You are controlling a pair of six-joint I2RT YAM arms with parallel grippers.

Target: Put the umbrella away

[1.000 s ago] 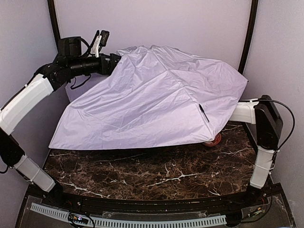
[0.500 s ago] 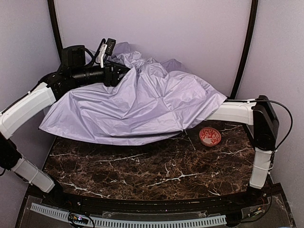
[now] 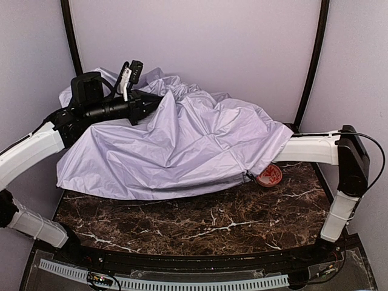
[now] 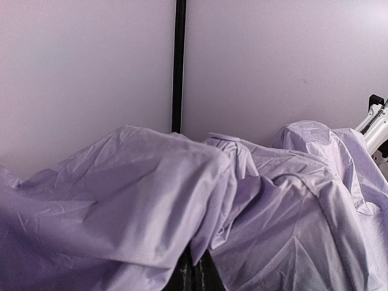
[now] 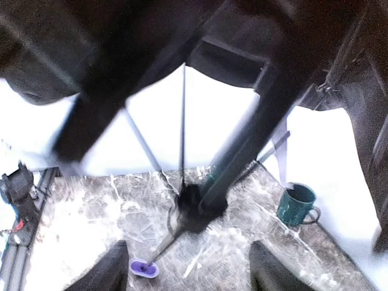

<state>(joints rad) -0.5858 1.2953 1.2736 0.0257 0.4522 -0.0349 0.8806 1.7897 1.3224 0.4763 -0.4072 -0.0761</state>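
Covering: half-collapsed folding umbrella (image 3: 182, 151) of pale lavender-white fabric with black lining, slumped across the middle of the overhead frame, over the back part of the dark brown white-veined marble table (image 3: 182, 224).
Canopy shape: crumpled, deep folds, bunched highest at upper left; lower hem sags along frame centre, well above the marble.
Underside: right wrist view looks up under the canopy; black lining and thin ribs fill the top half, much of it blurred.
Handle: small lavender handle (image 5: 143, 267) hangs above the marble, lower left of centre in the right wrist view; a thin black rod (image 5: 162, 242) rises from it to a dark blurred lump at frame centre.
Left arm: white forearm with a black wrist (image 3: 103, 109) reaches in from the left edge, wrist end buried in folds at upper left.
Left gripper (image 4: 195, 277): only dark tips show at bottom centre of the left wrist view, fabric draped over them; clenched or released, cannot tell.
Right arm: white forearm (image 3: 309, 148) comes from the right edge and goes under the canopy's right side.
Right gripper (image 5: 189, 276): released, two dark fingers (image 5: 115, 271) spread wide at the bottom edge, nothing clamped; handle lies just beside the frame-left finger.
Bowl: round red-patterned bowl (image 3: 268, 176) on the table, right of centre, canopy hem overlapping its upper left rim.
Mug: dark green mug (image 5: 297, 205) upright on the marble, right side of the right wrist view, well apart from the handle.
Backdrop: pale lilac walls, black vertical post (image 4: 180, 60) at top centre of the left wrist view.
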